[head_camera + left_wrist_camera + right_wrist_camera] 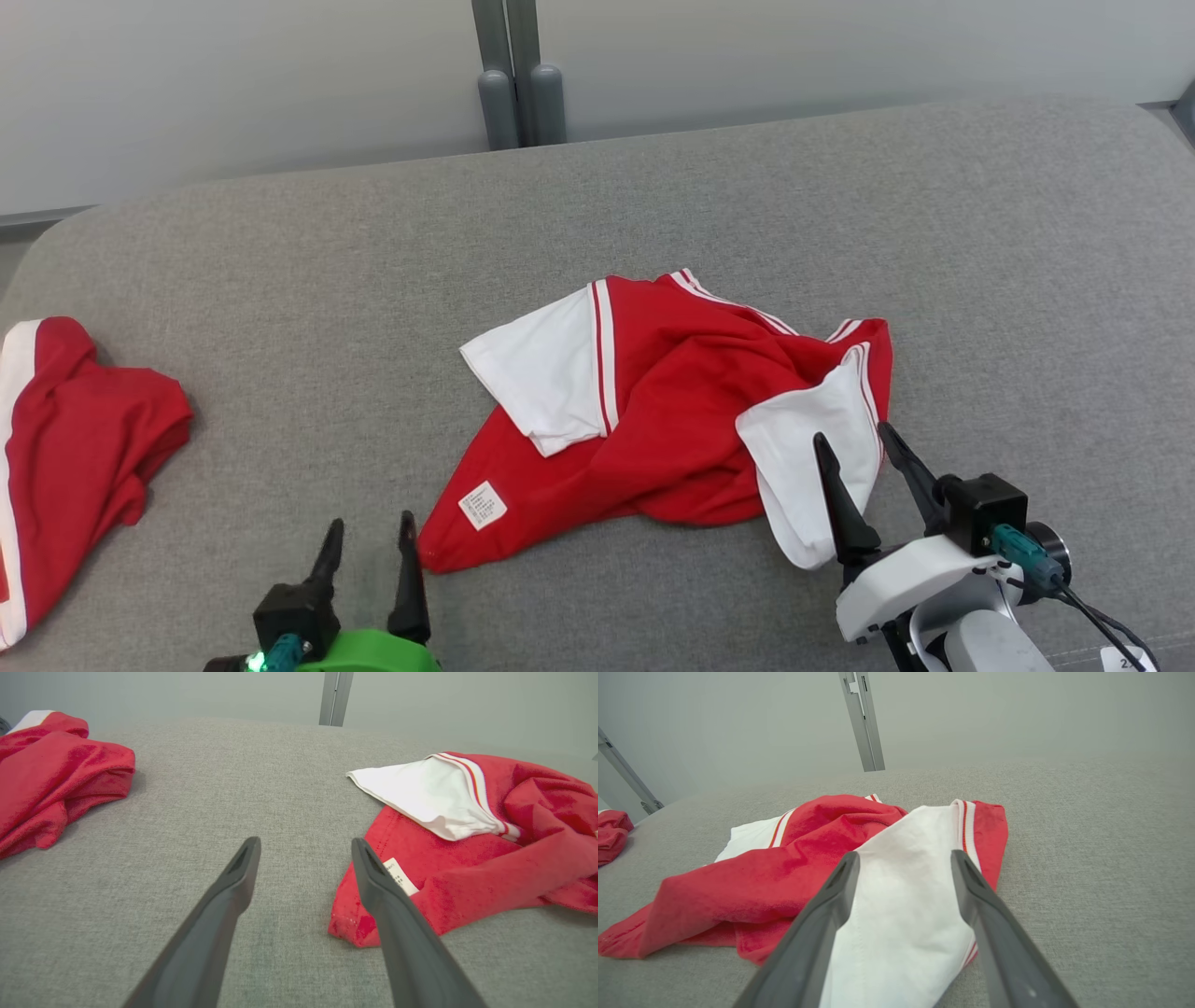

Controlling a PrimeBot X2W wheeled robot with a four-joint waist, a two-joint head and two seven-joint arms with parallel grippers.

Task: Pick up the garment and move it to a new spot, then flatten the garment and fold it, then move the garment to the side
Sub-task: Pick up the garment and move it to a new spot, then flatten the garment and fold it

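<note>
label [483,505] on garment [681,411] — writing illegible

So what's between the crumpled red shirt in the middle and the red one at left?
Bare grey fabric surface, seen in the head view; the open left gripper hovers at its near edge.

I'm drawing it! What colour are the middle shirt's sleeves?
White sleeves with a red stripe at the seam; head view shows best.

Garment [691,411] care label [483,505] print illegible
</note>
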